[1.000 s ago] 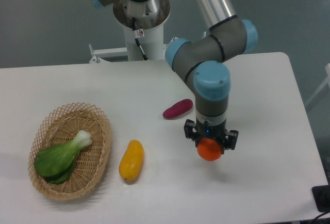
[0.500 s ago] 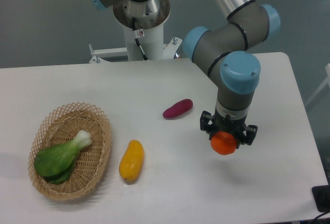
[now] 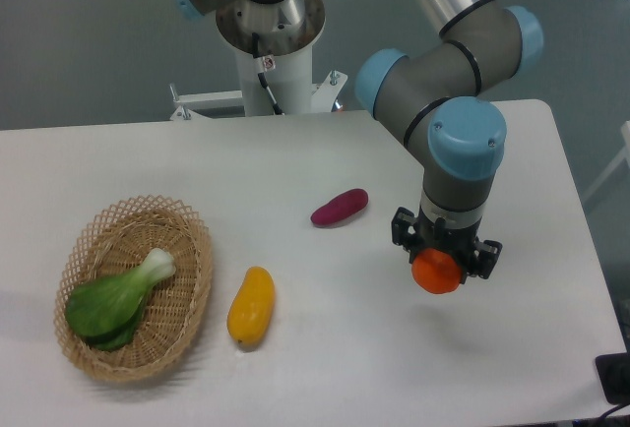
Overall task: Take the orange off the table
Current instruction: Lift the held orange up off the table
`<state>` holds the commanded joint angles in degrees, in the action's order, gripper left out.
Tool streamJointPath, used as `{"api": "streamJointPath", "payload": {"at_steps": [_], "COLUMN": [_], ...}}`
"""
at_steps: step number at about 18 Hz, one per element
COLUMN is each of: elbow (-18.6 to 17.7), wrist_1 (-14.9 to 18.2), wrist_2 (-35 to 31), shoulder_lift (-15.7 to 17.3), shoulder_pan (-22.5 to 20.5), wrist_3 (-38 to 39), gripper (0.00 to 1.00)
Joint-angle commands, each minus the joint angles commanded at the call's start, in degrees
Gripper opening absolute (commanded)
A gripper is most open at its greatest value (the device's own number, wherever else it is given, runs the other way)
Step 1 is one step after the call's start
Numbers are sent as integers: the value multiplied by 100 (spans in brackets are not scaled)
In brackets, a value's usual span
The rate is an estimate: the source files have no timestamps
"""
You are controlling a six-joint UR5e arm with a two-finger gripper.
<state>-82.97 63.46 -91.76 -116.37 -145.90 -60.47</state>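
Observation:
The orange (image 3: 436, 273) is a small round bright orange ball held between the black fingers of my gripper (image 3: 439, 268). The gripper points straight down and is shut on the orange, holding it above the white table (image 3: 295, 368) at the right of centre. A faint shadow lies on the table below it. The lower half of the orange shows; its top is hidden by the gripper body.
A purple sweet potato (image 3: 340, 207) lies left of the gripper. A yellow-orange mango-like fruit (image 3: 251, 306) lies at the front middle. A wicker basket (image 3: 135, 285) with a green bok choy (image 3: 116, 296) stands at the left. The arm's base (image 3: 269, 24) stands at the back.
The gripper has moved to the right with the orange in it, first by a large step, then by a small one. Nothing else has moved.

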Motion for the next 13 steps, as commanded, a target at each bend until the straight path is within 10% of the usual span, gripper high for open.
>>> {"api": "streamJointPath", "payload": {"at_steps": [13], "elbow": [-62], "wrist_1": [-62], "wrist_2": [-18], "shoulder_lift": [18], "shoulder_pan": [9], "wrist_3": [9], "gripper": [65]}}
